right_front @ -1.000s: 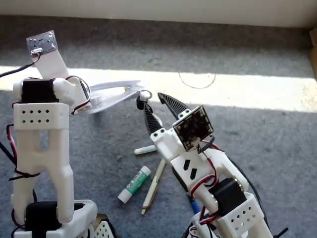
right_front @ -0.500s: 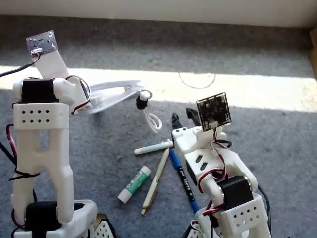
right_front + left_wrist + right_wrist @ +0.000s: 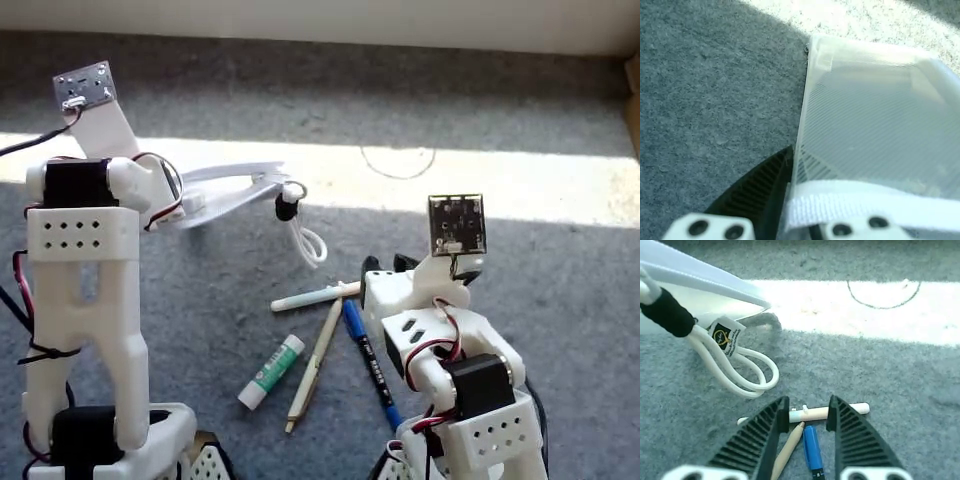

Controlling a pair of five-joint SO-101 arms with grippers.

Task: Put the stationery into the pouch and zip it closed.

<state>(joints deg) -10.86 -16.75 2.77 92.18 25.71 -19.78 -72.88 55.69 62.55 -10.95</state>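
The clear pouch (image 3: pixel 232 186) sits far left, its white cord (image 3: pixel 310 243) trailing right. A white pen (image 3: pixel 312 297), blue pen (image 3: pixel 368 358), beige pen (image 3: pixel 312 370) and glue stick (image 3: pixel 271 372) lie clustered nearer.

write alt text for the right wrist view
Open jaws sit either side of a white pen on grey carpet, tips of a tan pen and a blue pen between them. Beyond lie the clear pouch and its white cord loop.

Your pouch (image 3: pixel 875 125) is translucent plastic, finely ribbed and faintly glossy, edged with a white woven cloth band (image 3: pixel 855 202). The worktop (image 3: pixel 715 90) is rough, matt grey carpet, the right claw (image 3: pixel 807 405) matt black ridged plastic, and the pouch's white cord loop (image 3: pixel 775 375) looks smooth.
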